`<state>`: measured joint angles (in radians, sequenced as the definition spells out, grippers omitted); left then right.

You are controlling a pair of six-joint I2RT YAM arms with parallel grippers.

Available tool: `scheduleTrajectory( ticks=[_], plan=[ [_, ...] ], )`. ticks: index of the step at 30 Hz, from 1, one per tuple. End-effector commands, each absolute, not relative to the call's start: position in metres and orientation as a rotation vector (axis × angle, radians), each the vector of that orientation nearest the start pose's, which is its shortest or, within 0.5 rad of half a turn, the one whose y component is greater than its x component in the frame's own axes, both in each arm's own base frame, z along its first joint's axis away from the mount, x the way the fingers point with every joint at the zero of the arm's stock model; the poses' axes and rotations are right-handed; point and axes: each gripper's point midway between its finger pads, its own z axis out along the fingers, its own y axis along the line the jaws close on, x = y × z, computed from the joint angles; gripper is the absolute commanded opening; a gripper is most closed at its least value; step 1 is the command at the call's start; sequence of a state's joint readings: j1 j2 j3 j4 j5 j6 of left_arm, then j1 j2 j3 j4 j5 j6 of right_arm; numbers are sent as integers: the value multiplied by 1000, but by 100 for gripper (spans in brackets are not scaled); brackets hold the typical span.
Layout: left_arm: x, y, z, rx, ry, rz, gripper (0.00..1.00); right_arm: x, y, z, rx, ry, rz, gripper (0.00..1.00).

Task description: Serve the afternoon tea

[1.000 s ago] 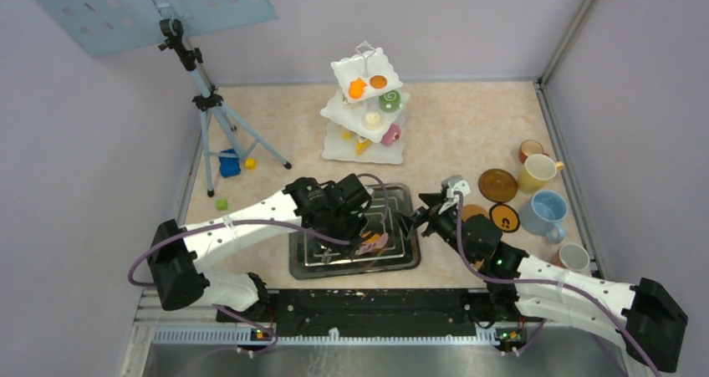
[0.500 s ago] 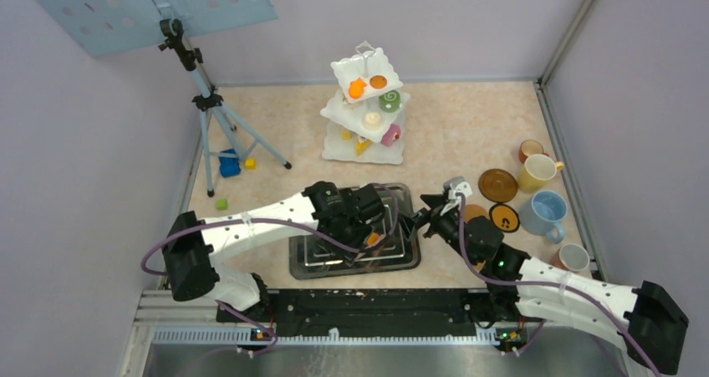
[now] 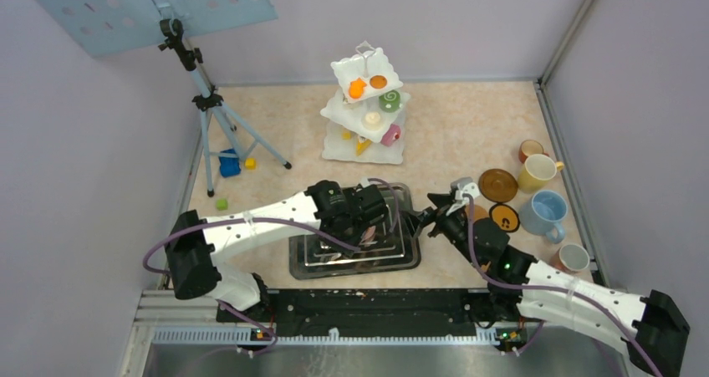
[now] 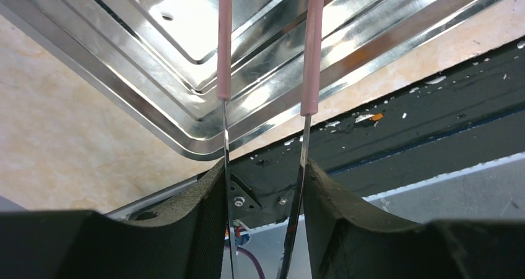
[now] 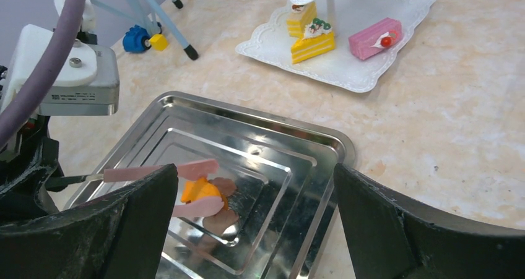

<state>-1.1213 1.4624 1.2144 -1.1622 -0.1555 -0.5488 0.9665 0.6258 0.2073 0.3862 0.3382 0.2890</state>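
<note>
My left gripper (image 4: 263, 167) is shut on the handles of the pink tongs (image 4: 309, 56) and sits over the steel tray (image 3: 401, 260). In the right wrist view the tongs' tips (image 5: 186, 167) pinch an orange pastry (image 5: 199, 191) low over the tray's middle, with the tongs' reflections (image 5: 228, 185) beside it. My right gripper (image 5: 252, 174) is open and empty at the tray's right edge (image 3: 422, 220). The white three-tier stand (image 3: 365, 101) at the back holds orange, green swirl, cream, yellow and pink pastries. Yellow (image 3: 535, 172), blue (image 3: 543, 210), brown (image 3: 529, 150) and grey (image 3: 573, 256) mugs stand at right by brown coasters (image 3: 497, 185).
A blue tripod (image 3: 209, 118) with a perforated board stands at back left. A blue toy (image 3: 228, 164), a yellow block (image 3: 250, 163) and a green block (image 3: 221, 203) lie near it. Walls enclose the table on three sides.
My left gripper has turned a little over the tray with the tongs and the orange pastry. My right gripper has shifted slightly to the right.
</note>
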Motion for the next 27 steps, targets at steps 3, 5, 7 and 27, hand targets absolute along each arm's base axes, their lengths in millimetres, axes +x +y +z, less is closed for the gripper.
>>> scheduleTrajectory(
  ticks=[3,5,7,27],
  plan=[
    [130,-222,144,730,2699,-35,20,215,200,200,-239,1570,611,94],
    [132,-222,149,715,2684,-38,18,216,195,203,-241,1562,581,95],
    [135,-222,155,696,2662,-44,16,218,191,207,-240,1553,551,95],
    [233,-211,342,539,2025,24,9,220,147,248,-134,1470,415,96]
  ],
)
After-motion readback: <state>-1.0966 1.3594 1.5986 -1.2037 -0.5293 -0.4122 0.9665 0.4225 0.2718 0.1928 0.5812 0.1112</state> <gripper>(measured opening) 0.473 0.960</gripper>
